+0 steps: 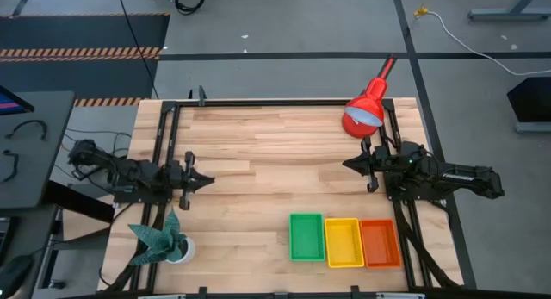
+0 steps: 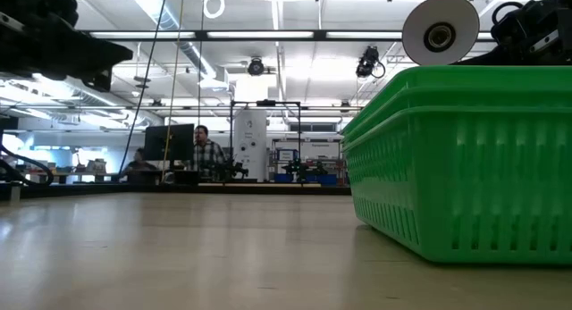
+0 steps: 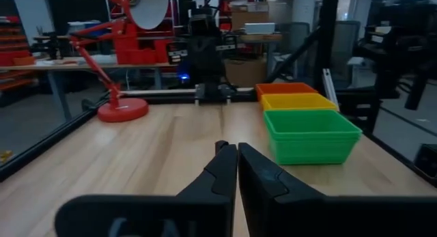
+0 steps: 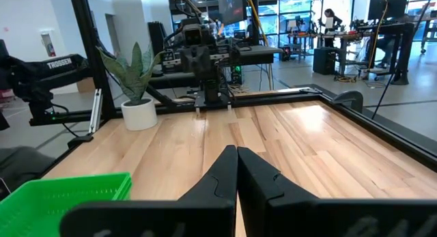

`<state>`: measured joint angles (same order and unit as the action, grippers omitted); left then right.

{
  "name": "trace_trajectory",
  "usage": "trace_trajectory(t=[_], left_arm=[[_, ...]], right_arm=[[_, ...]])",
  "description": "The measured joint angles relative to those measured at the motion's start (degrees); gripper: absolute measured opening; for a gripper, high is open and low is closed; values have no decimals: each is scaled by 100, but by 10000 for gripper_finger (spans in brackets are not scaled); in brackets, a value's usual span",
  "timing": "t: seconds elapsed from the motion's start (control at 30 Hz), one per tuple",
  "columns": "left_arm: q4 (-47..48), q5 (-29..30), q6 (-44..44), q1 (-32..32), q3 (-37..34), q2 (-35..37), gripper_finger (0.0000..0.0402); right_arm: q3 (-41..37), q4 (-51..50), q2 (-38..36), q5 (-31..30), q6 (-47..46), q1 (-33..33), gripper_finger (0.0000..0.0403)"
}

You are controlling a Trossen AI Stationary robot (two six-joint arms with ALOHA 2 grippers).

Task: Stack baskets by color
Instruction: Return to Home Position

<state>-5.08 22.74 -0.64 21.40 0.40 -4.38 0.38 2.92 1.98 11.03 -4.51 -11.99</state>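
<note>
Three baskets stand side by side on the table near its front right: green (image 1: 306,237), yellow (image 1: 343,242) and orange (image 1: 380,243). In the left wrist view they line up, green (image 3: 311,135) nearest, then yellow (image 3: 298,101) and orange (image 3: 285,89). The green one (image 2: 465,163) fills the low view's right; its ribs look like more than one basket nested. My left gripper (image 1: 210,181) is shut at the table's left side, fingers (image 3: 237,155) together, holding nothing. My right gripper (image 1: 346,165) is shut at the right side, fingertips (image 4: 237,154) closed, holding nothing.
A red desk lamp (image 1: 367,108) stands at the table's far right corner, over my right arm. A potted plant (image 1: 164,240) in a white pot sits at the near left corner. Bare wood lies between the two grippers. A black frame (image 1: 258,102) runs along the table's far edge.
</note>
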Motion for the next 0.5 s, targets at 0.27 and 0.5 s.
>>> trace_trajectory(t=[0.27, 0.5], left_arm=[[-7, 2, 0, 51, 0, 0, 28], [-83, 58, -273, 46, 0, -9, 29]], right_arm=[[0, 0, 0, 0, 0, 0, 9], [0, -1, 0, 0, 0, 0, 9]])
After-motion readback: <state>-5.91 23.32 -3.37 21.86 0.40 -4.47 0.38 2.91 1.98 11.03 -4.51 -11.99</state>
